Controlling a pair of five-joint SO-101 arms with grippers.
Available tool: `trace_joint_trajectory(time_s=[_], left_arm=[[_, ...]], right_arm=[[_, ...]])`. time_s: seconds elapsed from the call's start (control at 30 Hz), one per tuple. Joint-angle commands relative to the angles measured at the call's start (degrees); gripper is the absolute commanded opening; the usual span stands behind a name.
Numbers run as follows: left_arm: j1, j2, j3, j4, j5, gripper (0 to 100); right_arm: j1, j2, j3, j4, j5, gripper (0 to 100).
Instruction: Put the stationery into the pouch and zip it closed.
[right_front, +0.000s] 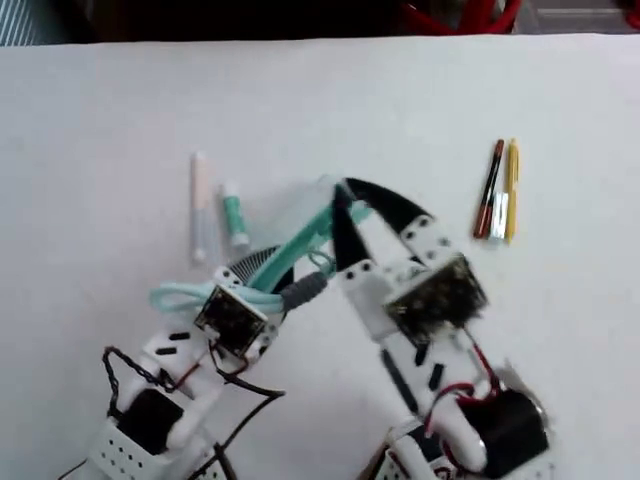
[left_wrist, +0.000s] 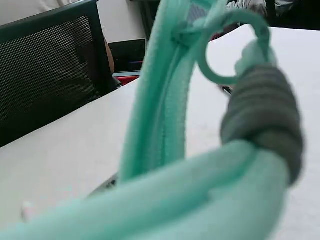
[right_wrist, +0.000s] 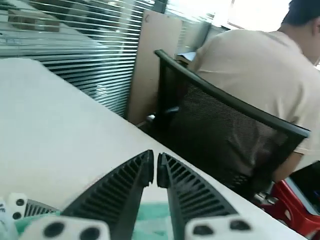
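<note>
White table (right_front: 90, 110), high view: matte, plain top; a dark strip of room runs along its far edge.
High view, stationery: you have a pale pen (right_front: 200, 205) just beside a green-and-white marker (right_front: 234, 216) on one side of the arms, and a brown pen (right_front: 489, 188) against a yellow pen (right_front: 511, 190) on the other. All four lie outside the pouch (right_front: 300, 245).
High view, pouch: mint fabric, long and narrow, spanning between both arms.
High view, left gripper (right_front: 262, 268): clamped on the pouch's near end.
High view, right gripper (right_front: 340, 192): black tapered fingers, tips closed together, empty, over the far end.
Left wrist view, pouch: soft padded folds up close; the mint ring pull (left_wrist: 225, 50) and grey toggle (left_wrist: 265, 110) read far plainer here than from above.
Left wrist view, room: black mesh chair (left_wrist: 45, 75) past the table edge.
Right wrist view, fingers (right_wrist: 120, 195): ribbed inner faces, tips all but touching, mint fabric beneath.
Right wrist view, room: slatted blinds (right_wrist: 75, 50) and a curved chair back (right_wrist: 225, 135), where the high view gives you a dark strip.
</note>
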Motion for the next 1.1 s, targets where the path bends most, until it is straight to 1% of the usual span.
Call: trace_joint_trajectory(time_s=[0.0, 0.17, 0.23, 0.4, 0.5, 0.67, 0.77, 0.93, 1.07], left_arm=[[0.75, 0.13, -3.16, 0.7, 0.18, 2], [0.48, 0.13, -3.08, -0.09, 0.0, 2], [0.4, 0.22, -2.64, -1.41, -0.18, 2], [-0.4, 0.31, -0.97, -3.78, -0.26, 2], [-1.19, 0.31, -1.14, -3.78, -0.09, 2], [-1.19, 0.31, -0.88, -3.69, -0.18, 2], [-1.19, 0.31, -0.88, -3.69, -0.18, 2], [-0.75, 0.31, -0.88, -3.69, -0.09, 2], [-1.1, 0.22, -0.88, -3.69, -0.18, 2]], right_arm=[[-2.86, 7.52, -0.53, -5.85, 0.26, 1.8], [-2.77, 15.52, -1.14, -10.33, 0.26, 1.8], [-1.27, 16.13, -2.29, -8.13, 0.26, 1.8], [2.59, 13.58, -8.79, 1.1, -0.18, 1.8], [3.56, 13.49, -9.23, 2.07, 0.09, 1.8], [8.04, 13.49, -8.88, 3.56, -0.18, 1.8], [7.96, 13.76, -8.18, 6.55, -0.26, 1.8], [4.0, 18.51, -6.68, 5.14, -0.26, 1.8], [2.33, 20.88, -6.86, 8.04, -0.26, 1.8]])
